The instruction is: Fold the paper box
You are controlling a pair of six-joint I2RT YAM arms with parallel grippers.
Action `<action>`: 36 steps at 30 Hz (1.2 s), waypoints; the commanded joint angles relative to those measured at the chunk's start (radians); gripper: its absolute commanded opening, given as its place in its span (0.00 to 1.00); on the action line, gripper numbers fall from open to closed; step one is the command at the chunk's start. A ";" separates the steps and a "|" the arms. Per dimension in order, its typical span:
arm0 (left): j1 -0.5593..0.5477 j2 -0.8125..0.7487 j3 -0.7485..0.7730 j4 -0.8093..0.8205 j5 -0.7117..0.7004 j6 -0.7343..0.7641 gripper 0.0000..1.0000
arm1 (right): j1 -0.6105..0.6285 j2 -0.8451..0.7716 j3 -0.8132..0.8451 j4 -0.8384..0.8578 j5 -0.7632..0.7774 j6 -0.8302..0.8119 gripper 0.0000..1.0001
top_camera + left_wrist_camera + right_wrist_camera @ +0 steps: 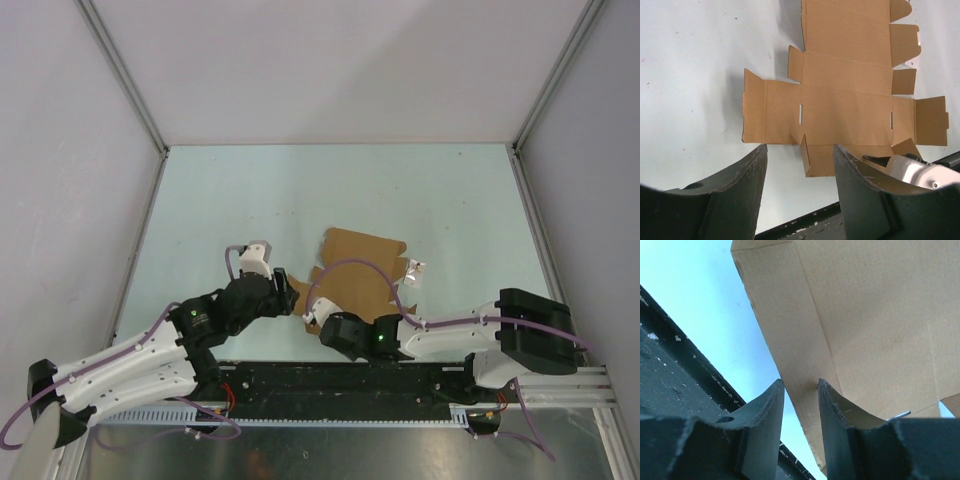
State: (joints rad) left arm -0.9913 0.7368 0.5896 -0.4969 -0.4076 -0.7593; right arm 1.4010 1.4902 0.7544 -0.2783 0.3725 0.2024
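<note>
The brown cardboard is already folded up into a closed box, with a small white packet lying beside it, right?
No. The brown cardboard lies as an open, unfolded sheet, flaps spread out; the left wrist view shows it. The small white packet does lie beside it.

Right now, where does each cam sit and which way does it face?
Top external: above and behind the robot, looking down at the table; left arm and right arm show, paper box ahead of them.
Left wrist: on the left arm, looking down over the unfolded box; left gripper fingers frame the view.
Right wrist: low, close against the box's edge; right gripper fingers show.
Shared: all three see the box.
</note>
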 commanded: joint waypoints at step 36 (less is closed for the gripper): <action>0.008 -0.063 -0.025 0.001 0.006 0.000 0.60 | -0.365 -0.275 -0.047 0.057 -0.408 0.156 0.11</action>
State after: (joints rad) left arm -0.9882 0.6857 0.5686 -0.4999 -0.4068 -0.7593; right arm 1.1011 1.2327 0.7380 -0.2611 0.0967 0.2909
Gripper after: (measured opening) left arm 0.603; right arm 0.106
